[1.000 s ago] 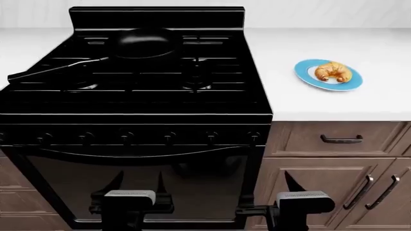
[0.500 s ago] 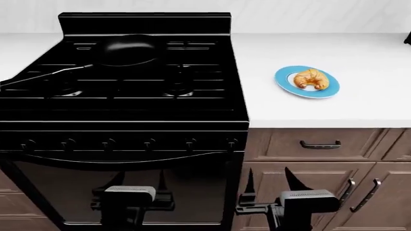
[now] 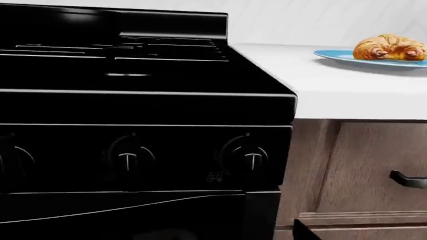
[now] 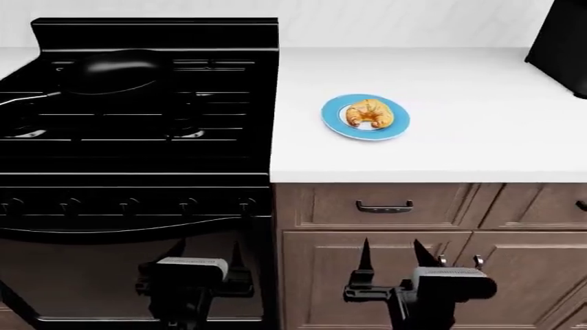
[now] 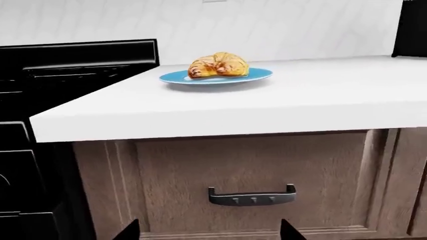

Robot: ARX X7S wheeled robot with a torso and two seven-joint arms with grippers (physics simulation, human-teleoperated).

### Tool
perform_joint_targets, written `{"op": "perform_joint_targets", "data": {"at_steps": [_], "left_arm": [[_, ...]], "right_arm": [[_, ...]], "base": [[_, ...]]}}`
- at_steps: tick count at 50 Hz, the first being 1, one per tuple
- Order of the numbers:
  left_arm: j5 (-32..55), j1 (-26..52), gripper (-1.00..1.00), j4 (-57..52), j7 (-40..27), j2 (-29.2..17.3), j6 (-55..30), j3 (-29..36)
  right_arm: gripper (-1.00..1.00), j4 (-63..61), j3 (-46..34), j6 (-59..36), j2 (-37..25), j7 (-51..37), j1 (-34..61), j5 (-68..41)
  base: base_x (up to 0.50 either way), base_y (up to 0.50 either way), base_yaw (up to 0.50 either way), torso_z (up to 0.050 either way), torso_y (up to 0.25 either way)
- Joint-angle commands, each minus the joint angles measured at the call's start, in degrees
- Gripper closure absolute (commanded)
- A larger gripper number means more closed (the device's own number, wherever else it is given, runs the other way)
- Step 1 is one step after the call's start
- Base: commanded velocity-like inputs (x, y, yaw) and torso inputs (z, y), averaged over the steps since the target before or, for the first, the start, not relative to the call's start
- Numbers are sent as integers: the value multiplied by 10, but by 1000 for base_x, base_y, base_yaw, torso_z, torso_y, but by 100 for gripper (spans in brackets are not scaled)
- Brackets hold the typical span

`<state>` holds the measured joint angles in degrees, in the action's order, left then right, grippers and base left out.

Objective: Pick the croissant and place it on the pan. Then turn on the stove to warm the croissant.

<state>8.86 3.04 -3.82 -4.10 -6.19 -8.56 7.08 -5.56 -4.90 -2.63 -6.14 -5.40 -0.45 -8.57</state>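
The croissant (image 4: 370,112) lies on a blue-rimmed plate (image 4: 396,126) on the white counter, right of the stove (image 4: 137,161). The black pan (image 4: 115,72) rests on the stove's back grates, handle pointing left. Both grippers hang low in front of the cabinets, well below the counter. My left gripper (image 4: 206,258) is open before the oven door; my right gripper (image 4: 392,249) is open and empty below the drawer. In the right wrist view the croissant (image 5: 219,65) sits straight ahead above the right gripper (image 5: 209,232). The left wrist view shows the croissant (image 3: 390,47) off to the side and the stove knobs (image 3: 250,157).
The white counter (image 4: 458,148) overhangs wooden drawers with dark handles (image 4: 383,206). A tall black appliance (image 4: 561,41) stands at the counter's far right corner. The stove's front carries a row of knobs (image 4: 128,205) above the glass oven door.
The whole view has shifted right: the stove slid toward the left edge, the plate with the croissant came toward the centre, and the black appliance entered at the right. Both grippers stay open.
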Motion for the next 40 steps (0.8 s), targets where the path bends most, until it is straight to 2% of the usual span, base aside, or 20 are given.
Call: {"op": "perform_joint_targets", "data": {"at_steps": [1, 8, 13, 17, 21, 25, 28, 33, 36, 40], "left_arm": [[40, 7, -100, -94, -11, -20, -140, 2], [137, 46, -100, -255, -31, -52, -369, -38], [215, 108, -100, -347, -52, -68, -518, -89], [295, 185, -100, -394, -67, -67, -657, -143], [384, 294, -100, -420, -87, -54, -810, -217], [579, 357, -100, -364, -233, -106, -813, -223], [669, 400, -100, -328, -304, -131, -810, -216], [755, 454, -100, -293, -375, -156, -804, -202], [811, 471, -100, -284, -425, -168, -797, -193], [843, 483, -100, -279, -452, -180, -785, -181]], "right_arm": [[-100, -95, 6, -94, -18, -16, -3, -42], [-100, -285, 27, -315, -72, -42, 26, -104], [-100, -377, 76, -500, -86, -70, 87, -204], [-100, -418, 129, -611, -98, -86, 157, -277], [-100, -436, 179, -735, -104, -115, 261, -346], [-100, -445, 221, -831, -112, -128, 353, -404], [-100, -433, 248, -872, -122, -160, 409, -472], [-100, -391, 254, -869, -165, -261, 469, -619], [-100, -382, 247, -865, -179, -286, 487, -652], [-100, -371, 236, -862, -194, -318, 508, -691]], "base": [[0, 0, 0, 0, 0], [0, 0, 0, 0, 0], [0, 0, 0, 0, 0], [0, 0, 0, 0, 0], [0, 0, 0, 0, 0], [0, 0, 0, 0, 0], [0, 0, 0, 0, 0], [159, -25, 0, 0, 0], [500, -126, 0, 0, 0], [500, -126, 0, 0, 0]]}}
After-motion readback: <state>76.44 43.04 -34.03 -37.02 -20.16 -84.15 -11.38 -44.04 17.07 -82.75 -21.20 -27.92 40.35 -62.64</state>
